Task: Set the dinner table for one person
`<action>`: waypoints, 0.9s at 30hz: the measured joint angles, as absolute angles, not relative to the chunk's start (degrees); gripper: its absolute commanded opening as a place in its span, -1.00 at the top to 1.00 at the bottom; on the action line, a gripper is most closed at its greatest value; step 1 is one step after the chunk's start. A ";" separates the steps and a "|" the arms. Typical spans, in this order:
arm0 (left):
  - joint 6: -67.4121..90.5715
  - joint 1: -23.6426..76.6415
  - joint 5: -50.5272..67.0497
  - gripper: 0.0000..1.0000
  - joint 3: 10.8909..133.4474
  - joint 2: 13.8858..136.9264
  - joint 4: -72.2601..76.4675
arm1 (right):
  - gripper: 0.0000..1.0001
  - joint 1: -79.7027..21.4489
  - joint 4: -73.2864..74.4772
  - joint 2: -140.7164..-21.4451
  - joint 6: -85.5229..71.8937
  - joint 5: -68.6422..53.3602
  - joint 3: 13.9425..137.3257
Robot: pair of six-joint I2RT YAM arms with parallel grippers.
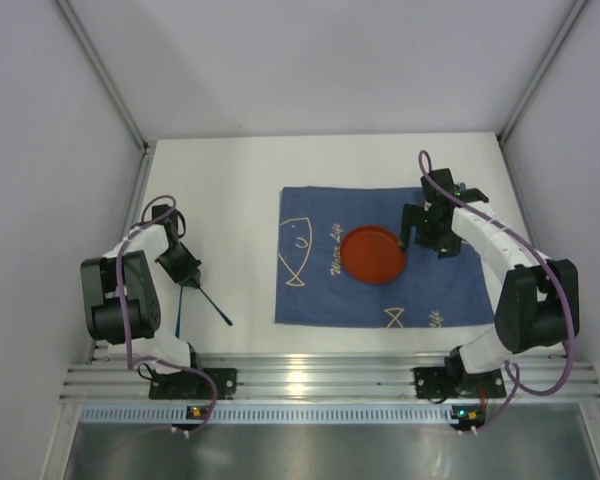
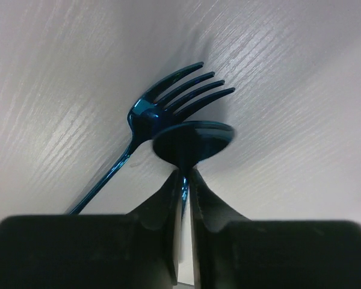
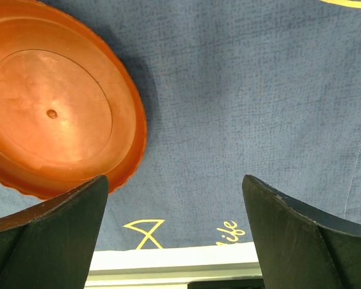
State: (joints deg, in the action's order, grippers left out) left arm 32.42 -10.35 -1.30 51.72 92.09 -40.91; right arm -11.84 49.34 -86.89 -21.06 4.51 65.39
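The table (image 1: 230, 190) lies flat and white under both arms, with its rail (image 1: 320, 375) at the near edge. 1 blue mat (image 1: 320, 290) lies right of centre, and 1 orange plate (image 1: 373, 255) sits on it near its middle. On the bare left part, the left gripper (image 2: 185, 174) is pinched nearly closed on the handle of a spoon (image 2: 192, 141). The spoon's long axis runs straight out between the fingers, bowl forward. Its bowl overlaps the neck of a fork (image 2: 168, 102) that lies on the table, and we cannot tell whether they touch. The mat is to this gripper's right across open tabletop, so we judge the left arm nearer for the cutlery. The right gripper (image 3: 174, 180) hangs wide open and holds nothing, over the mat just beside the plate.
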 measured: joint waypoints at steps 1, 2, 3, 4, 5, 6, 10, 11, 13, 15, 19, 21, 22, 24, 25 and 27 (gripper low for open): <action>32.40 -10.33 -1.04 1.00 52.05 92.49 -41.08 | -0.86 -11.68 49.32 -86.91 -20.97 4.49 65.39; 32.47 -10.35 -0.89 1.00 52.45 92.92 -41.47 | -0.86 -11.51 49.36 -86.91 -20.95 4.45 65.39; 32.36 -10.35 -0.82 1.00 52.86 93.30 -41.78 | -0.85 -11.44 49.34 -86.91 -20.95 4.45 65.41; 32.27 -10.35 -0.84 1.00 53.19 93.62 -42.09 | -0.85 -11.38 49.36 -86.91 -20.95 4.40 65.49; 32.16 -10.35 -0.80 1.00 53.56 93.97 -42.48 | -0.85 -11.35 49.39 -86.96 -20.95 4.36 65.65; 31.90 -10.35 -0.69 1.00 54.02 94.35 -42.92 | -0.84 -11.35 49.34 -86.98 -20.93 4.29 65.82; 31.35 -10.35 -0.45 1.00 55.09 94.94 -44.01 | -0.85 -11.33 50.00 -87.13 -20.60 3.77 67.40; 31.33 -10.24 -0.45 1.00 55.13 94.91 -44.12 | -0.86 -11.33 50.28 -87.13 -20.51 3.22 68.12; 31.42 -9.54 -0.71 1.00 55.66 94.89 -44.38 | -0.92 -11.33 50.30 -87.09 -20.14 1.08 69.91; 31.94 -7.88 -0.95 1.00 57.47 94.89 -44.36 | -0.98 -11.51 49.60 -86.94 -19.88 -2.55 71.48; 34.44 0.05 0.49 1.00 67.57 95.04 -44.58 | -0.99 -12.19 45.17 -86.41 -19.99 -15.88 72.62; 35.83 5.28 1.74 1.00 73.58 95.20 -43.62 | -0.99 -13.04 42.44 -86.76 -20.86 -22.65 72.66; 36.75 8.05 2.63 1.00 77.06 95.64 -43.62 | -0.99 -13.72 40.93 -87.09 -21.37 -25.80 72.66; 38.41 12.49 4.58 1.00 83.66 97.47 -43.55 | -0.99 -15.38 38.50 -87.96 -22.24 -30.28 72.66; 39.24 14.44 5.72 1.00 87.24 98.89 -43.24 | -0.98 -16.53 37.30 -88.66 -22.65 -32.38 72.75; 40.66 18.13 7.84 1.00 93.36 101.93 -42.63 | -0.96 -18.68 35.31 -90.15 -23.35 -35.24 73.08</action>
